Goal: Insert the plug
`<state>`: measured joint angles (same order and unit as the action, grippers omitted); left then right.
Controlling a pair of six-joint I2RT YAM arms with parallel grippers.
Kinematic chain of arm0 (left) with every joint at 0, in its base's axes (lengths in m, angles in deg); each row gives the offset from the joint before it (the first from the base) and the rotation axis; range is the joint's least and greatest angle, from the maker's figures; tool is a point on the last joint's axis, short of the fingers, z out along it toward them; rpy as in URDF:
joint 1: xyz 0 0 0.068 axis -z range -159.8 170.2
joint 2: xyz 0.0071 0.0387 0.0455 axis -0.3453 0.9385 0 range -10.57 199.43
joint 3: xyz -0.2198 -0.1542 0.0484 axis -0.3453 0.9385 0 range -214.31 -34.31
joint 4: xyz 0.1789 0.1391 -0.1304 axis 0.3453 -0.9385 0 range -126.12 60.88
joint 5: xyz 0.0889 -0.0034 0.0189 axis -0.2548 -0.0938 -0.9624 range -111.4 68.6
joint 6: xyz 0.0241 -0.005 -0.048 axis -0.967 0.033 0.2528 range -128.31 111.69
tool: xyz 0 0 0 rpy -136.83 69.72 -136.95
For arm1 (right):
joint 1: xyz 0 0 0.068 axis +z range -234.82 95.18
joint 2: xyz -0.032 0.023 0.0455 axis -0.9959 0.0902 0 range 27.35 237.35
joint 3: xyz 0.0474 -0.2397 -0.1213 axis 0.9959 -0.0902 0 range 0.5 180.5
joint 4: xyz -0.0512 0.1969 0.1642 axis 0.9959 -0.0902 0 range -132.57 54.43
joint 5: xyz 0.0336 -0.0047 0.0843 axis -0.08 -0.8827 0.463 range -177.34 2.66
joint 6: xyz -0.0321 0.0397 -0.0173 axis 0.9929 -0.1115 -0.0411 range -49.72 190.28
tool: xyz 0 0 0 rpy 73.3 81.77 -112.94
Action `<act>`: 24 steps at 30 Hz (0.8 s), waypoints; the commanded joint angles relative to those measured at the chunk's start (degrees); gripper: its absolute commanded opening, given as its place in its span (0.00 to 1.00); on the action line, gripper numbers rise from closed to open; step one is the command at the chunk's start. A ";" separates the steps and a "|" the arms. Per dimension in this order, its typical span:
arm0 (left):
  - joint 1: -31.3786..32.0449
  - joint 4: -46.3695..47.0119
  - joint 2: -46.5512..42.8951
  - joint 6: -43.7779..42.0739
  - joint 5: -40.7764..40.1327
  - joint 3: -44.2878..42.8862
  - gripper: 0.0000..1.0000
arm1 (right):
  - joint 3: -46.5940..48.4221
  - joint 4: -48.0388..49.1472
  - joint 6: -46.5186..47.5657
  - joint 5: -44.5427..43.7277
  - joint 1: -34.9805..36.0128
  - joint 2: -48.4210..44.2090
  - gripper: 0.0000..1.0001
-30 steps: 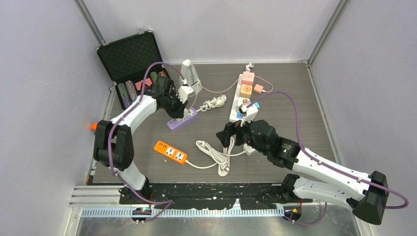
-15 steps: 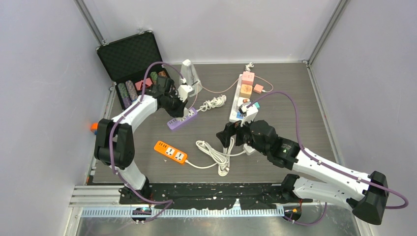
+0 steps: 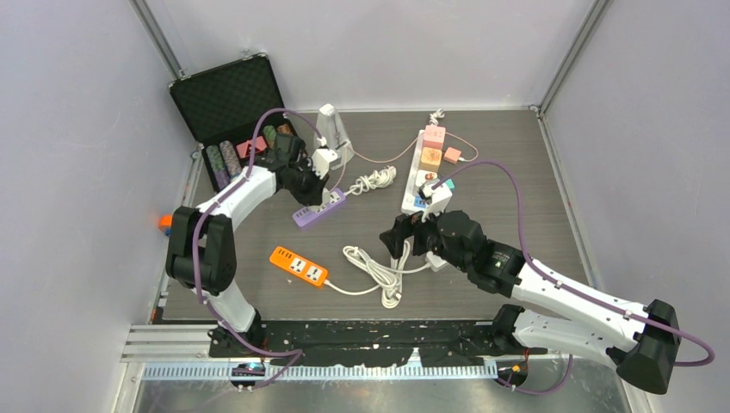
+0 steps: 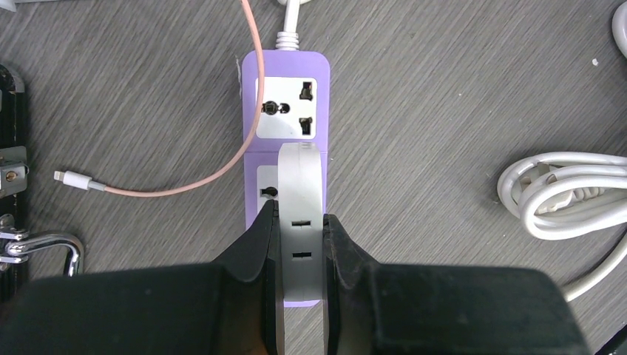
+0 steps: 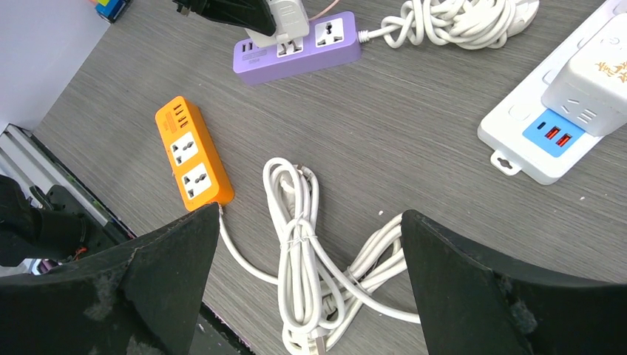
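Note:
My left gripper (image 4: 299,222) is shut on a white plug adapter (image 4: 302,214) and holds it on the socket farther from the cord of the purple power strip (image 4: 287,111); whether its pins are in is hidden. The same plug (image 3: 324,162) and strip (image 3: 318,207) show in the top view, and in the right wrist view the plug (image 5: 287,18) sits on the strip (image 5: 296,53). A pink cable (image 4: 222,166) runs off beside it. My right gripper (image 5: 307,244) is open and empty above a coiled white cord (image 5: 310,251), and it shows in the top view (image 3: 398,237).
An orange power strip (image 3: 298,266) lies at the front left. A white strip with pink and white adapters (image 3: 426,163) lies at the back right. An open black case (image 3: 228,99) stands at the back left. A white cord bundle (image 3: 372,181) lies mid-table.

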<state>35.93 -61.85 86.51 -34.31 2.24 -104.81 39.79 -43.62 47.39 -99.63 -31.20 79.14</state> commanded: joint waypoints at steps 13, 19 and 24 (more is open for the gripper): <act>-0.26 2.77 1.69 1.12 -2.53 2.86 0.00 | -0.76 1.98 -0.15 0.18 -0.82 -0.33 0.97; 0.32 6.89 0.98 1.68 -6.05 7.52 0.08 | -0.70 1.96 0.20 0.10 -1.14 -0.63 0.97; 0.80 10.86 -1.44 2.10 -8.25 10.40 0.32 | -0.18 1.09 0.02 -0.04 -1.24 -1.03 0.97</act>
<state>36.47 -54.22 85.26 -32.52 -0.21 -98.43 38.94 -43.80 47.43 -99.44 -32.18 79.12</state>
